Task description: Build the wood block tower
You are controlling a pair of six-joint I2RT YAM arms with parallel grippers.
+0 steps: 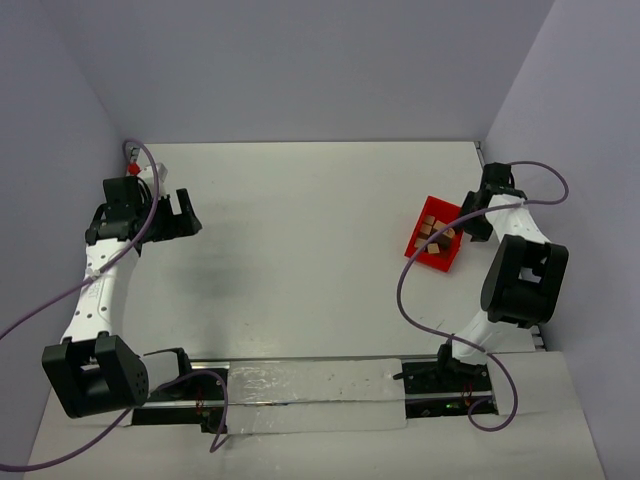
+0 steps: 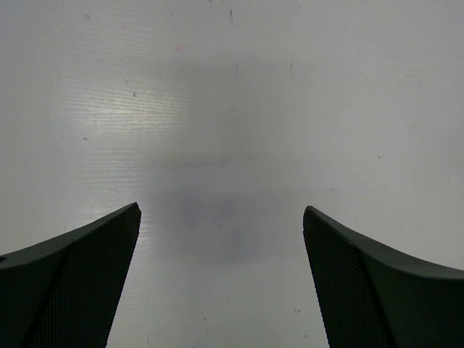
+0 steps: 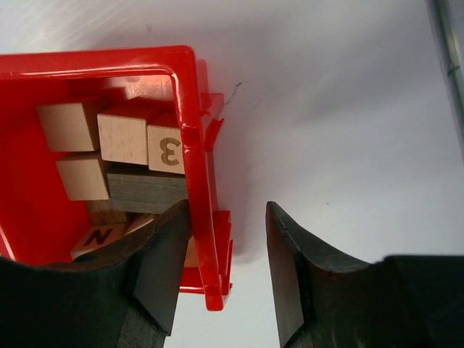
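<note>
Top view: wood blocks point(image 1: 436, 234) sit in a red bin point(image 1: 428, 258) just beside the right gripper point(image 1: 463, 222). Left wrist: left gripper point(image 2: 221, 214) spread above the table point(image 2: 232, 109). Right wrist: jaws spread astride the bin wall; tan cubes, 1 marked 3, and 1 dark piece.

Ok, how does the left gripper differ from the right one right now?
The left gripper hangs over the table; the right gripper is at the red bin. Nothing lies between the left gripper's fingers; the right gripper's straddle the bin's wall, one finger inside by the wood blocks. Both are open and hold nothing.
</note>
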